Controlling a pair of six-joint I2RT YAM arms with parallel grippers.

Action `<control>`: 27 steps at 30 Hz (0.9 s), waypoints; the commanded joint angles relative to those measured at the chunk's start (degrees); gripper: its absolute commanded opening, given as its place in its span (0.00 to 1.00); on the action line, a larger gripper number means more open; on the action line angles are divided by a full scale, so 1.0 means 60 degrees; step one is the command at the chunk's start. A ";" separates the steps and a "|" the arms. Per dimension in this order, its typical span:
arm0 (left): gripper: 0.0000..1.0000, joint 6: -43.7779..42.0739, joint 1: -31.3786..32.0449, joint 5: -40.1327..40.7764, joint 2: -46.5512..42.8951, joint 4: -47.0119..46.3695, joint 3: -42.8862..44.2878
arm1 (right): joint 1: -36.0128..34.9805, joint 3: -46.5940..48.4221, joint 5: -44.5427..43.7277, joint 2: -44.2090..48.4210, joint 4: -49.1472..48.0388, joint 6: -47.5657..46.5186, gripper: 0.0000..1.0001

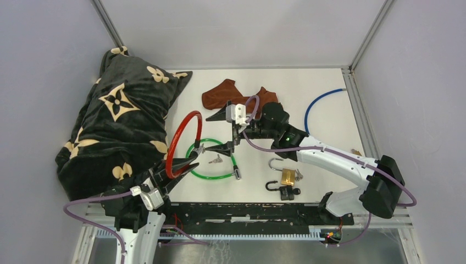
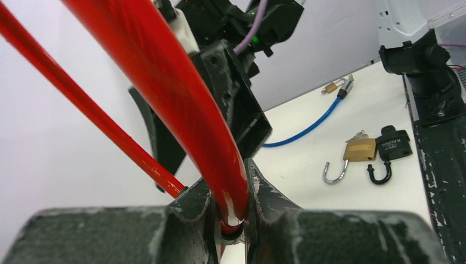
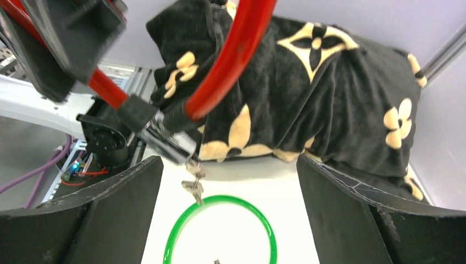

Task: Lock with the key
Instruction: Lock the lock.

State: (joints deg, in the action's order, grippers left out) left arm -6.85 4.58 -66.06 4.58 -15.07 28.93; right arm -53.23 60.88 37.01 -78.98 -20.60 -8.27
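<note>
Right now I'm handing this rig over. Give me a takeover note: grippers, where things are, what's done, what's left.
Left gripper: shut on the red cable lock, loop held raised.
Right gripper: open, empty, above the green cable lock, facing the red lock's silver head.
Keys: hanging from that head.
Done: lock picked up and presented.
Left: can't tell whether the key has been turned. Probably grasp it, turn it, check it's locked.

Left gripper (image 1: 188,163) pinched nearly closed, right gripper (image 1: 209,136) wide apart.
</note>
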 commanded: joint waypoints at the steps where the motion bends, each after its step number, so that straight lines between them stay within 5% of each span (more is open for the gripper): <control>1: 0.02 -0.0469 -0.0057 -0.0367 0.0149 -0.0214 0.0363 | -0.0027 0.0841 0.0903 -0.0036 -0.0314 0.0351 0.98; 5: 0.02 -0.0497 -0.0045 -0.0386 0.0132 -0.0213 0.0322 | -0.0019 0.0819 0.1338 0.0098 -0.0488 0.0763 0.98; 11: 0.02 -0.0027 -0.0056 -0.0120 0.0101 -0.1011 0.0412 | 0.0139 0.0362 0.0744 0.0381 0.1023 -0.1253 0.98; 14: 0.02 0.0570 -0.0059 -0.0141 0.0261 -0.1490 0.0555 | 0.0122 0.0254 -0.0995 0.0388 0.1038 -0.1114 0.93; 17: 0.02 0.1393 -0.0055 0.0205 0.0402 -0.2168 0.0508 | -0.0081 -0.1056 -0.1979 0.0820 -0.1000 -0.0578 0.92; 22: 0.02 0.1692 -0.0060 0.0511 0.0528 -0.2581 0.0487 | -0.1349 -0.4115 -0.4729 0.1921 -0.5554 -0.2172 0.89; 27: 0.02 0.1822 -0.0060 0.0550 0.0671 -0.2879 0.0466 | -0.1856 -0.4439 -0.5552 0.1580 -0.6850 -0.2258 0.81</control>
State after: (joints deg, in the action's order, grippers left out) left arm 0.97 4.58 -66.00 7.51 -26.72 29.74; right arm -62.81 33.52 12.60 -69.21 -45.43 -18.63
